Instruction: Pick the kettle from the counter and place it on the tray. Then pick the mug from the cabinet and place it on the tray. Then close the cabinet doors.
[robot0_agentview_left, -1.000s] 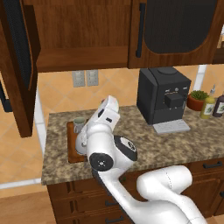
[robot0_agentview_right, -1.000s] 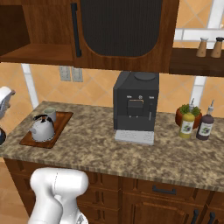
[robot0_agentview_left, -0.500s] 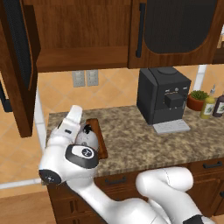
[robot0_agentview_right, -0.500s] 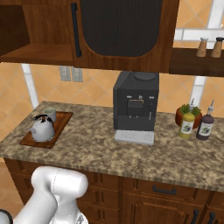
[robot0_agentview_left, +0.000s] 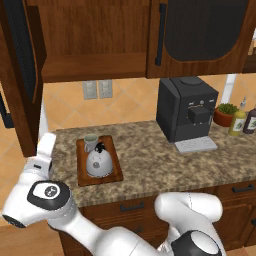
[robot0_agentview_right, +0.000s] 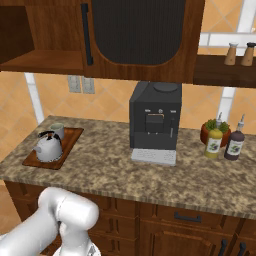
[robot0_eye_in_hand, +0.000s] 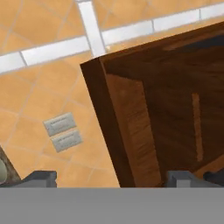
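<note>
You have the kettle (robot0_agentview_left: 98, 161) and the mug (robot0_agentview_left: 90, 143) both sitting on the tray (robot0_agentview_left: 114, 165), which lies toward the left end of the counter (robot0_agentview_left: 150, 165). The mug stands at the tray's far edge, just behind the kettle and close to touching it; the kettle sits nearer the tray's middle with its black handle arched over the top. From the right base view you see the same pair, kettle (robot0_agentview_right: 48, 147) in front, mug (robot0_agentview_right: 56, 130) behind, on the tray (robot0_agentview_right: 70, 140).

Above them the cabinet (robot0_agentview_left: 95, 35) is open on its left half: its left door (robot0_agentview_left: 22, 75) is swung out toward you at the far left, and the bare wooden shelf shows inside. The right door (robot0_agentview_left: 200, 35) is shut flat.

To the right of the tray you have open granite, then the black coffee machine (robot0_agentview_left: 187, 115), well apart from the tray. Past it stand a red plant pot (robot0_agentview_left: 225, 114) and two bottles (robot0_agentview_left: 239, 121) at the counter's right end. Two wall sockets (robot0_agentview_left: 97, 89) sit on the tiles behind the tray.

Your gripper (robot0_eye_in_hand: 111, 177) has its fingers spread wide with nothing between them. It points up at the cabinet's lower corner (robot0_eye_in_hand: 144, 109) and the tiled wall, with the sockets to its left. The arm's wrist rises at the counter's left edge, near the open door and well left of the tray.
</note>
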